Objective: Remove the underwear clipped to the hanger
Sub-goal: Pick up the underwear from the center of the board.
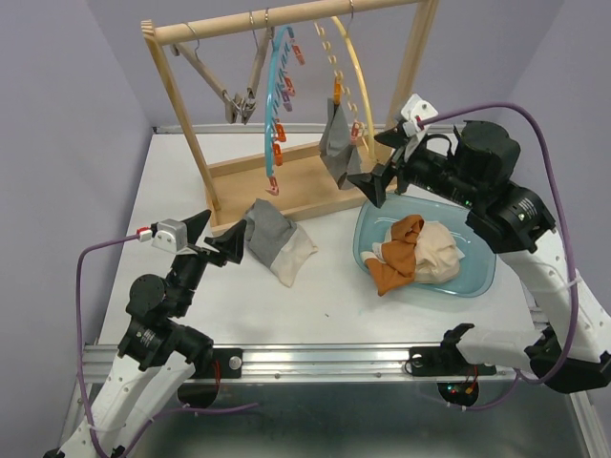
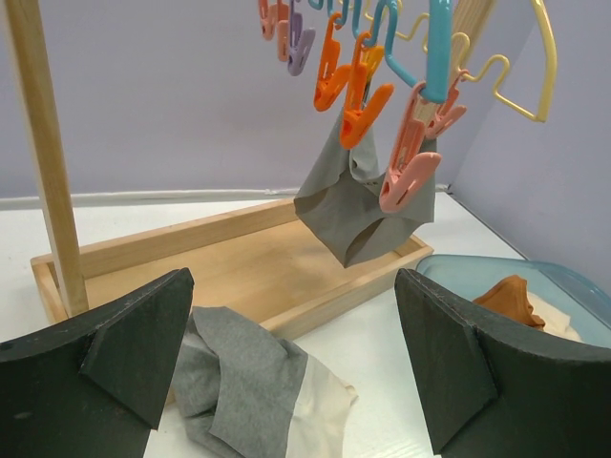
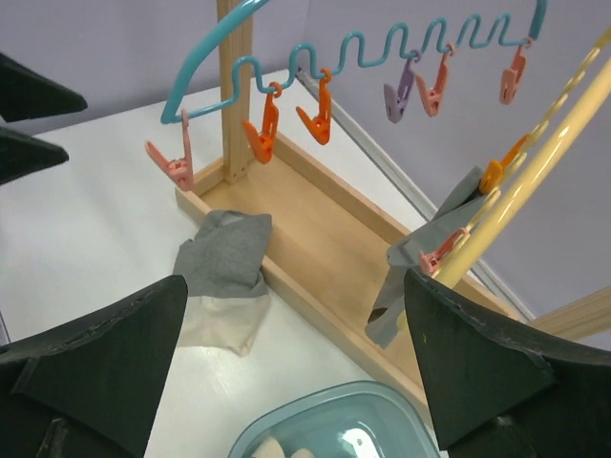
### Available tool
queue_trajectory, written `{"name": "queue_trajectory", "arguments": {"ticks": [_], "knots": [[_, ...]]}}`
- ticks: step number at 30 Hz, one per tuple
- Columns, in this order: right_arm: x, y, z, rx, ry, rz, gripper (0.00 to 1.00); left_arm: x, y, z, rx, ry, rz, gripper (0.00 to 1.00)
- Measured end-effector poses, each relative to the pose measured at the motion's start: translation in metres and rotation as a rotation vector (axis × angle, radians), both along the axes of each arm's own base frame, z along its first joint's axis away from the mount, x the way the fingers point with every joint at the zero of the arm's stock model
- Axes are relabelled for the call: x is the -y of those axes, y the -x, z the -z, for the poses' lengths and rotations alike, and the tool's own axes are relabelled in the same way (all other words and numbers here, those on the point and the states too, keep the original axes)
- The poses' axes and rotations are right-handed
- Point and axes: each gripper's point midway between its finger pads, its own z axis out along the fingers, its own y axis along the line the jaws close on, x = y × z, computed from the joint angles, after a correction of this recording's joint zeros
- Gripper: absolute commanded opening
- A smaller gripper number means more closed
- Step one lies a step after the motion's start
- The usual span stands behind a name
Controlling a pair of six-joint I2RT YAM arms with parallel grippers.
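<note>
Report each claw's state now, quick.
Left claw: open, holding nothing.
Right claw: open, holding nothing; the grey underwear hangs clipped beside it.

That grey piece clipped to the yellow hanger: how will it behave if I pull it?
Likely floppy: the grey underwear hangs in soft folds and should bunch when gripped. Probably light, since a small orange clip holds it. The yellow hanger hangs by its hook from the rail, so a pull may swing it before the clip releases.
</note>
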Motion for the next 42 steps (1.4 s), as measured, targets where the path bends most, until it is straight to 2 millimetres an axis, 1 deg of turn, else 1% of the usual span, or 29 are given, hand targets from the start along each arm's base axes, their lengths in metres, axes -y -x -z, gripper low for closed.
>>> {"name": "queue_trajectory", "arguments": {"ticks": [3,7,8,11,13,18,21,26,32,34,38,40,42], "knots": [[0.009,0.010,0.011,0.023,0.035,-0.030,1.00,0.000,0.000,0.000,0.000,0.000,0.000,0.99],[0.023,0.031,0.019,0.077,0.062,-0.091,1.00,0.000,0.000,0.000,0.000,0.000,0.000,0.99],[0.026,0.038,0.020,0.093,0.067,-0.112,1.00,0.000,0.000,0.000,0.000,0.000,0.000,0.99],[0.029,0.049,0.024,0.117,0.076,-0.155,1.00,0.000,0.000,0.000,0.000,0.000,0.000,0.99],[0.028,0.058,0.032,0.129,0.090,-0.204,1.00,0.000,0.000,0.000,0.000,0.000,0.000,0.99],[0.018,0.076,0.073,0.081,0.148,-0.363,1.00,0.000,0.000,0.000,0.001,0.001,0.000,0.99],[0.012,0.084,0.088,0.041,0.161,-0.436,1.00,0.000,0.000,0.000,0.001,0.001,0.000,0.99],[0.001,0.097,0.106,-0.027,0.150,-0.563,1.00,0.000,0.000,0.000,0.002,0.001,-0.001,0.99],[-0.016,0.088,0.138,-0.163,0.166,-0.627,1.00,-0.002,0.000,0.000,0.002,0.001,-0.006,0.99],[-0.022,0.087,0.146,-0.186,0.180,-0.637,1.00,-0.002,0.000,0.000,0.002,0.001,-0.008,0.99],[-0.039,0.091,0.163,-0.222,0.226,-0.660,1.00,-0.002,0.000,0.000,0.000,0.001,-0.009,0.99],[-0.047,0.092,0.174,-0.239,0.260,-0.660,1.00,-0.002,0.000,0.000,0.000,0.001,-0.010,0.99],[-0.057,0.091,0.190,-0.266,0.303,-0.656,1.00,-0.003,-0.001,0.001,-0.002,0.001,-0.012,0.99]]}}
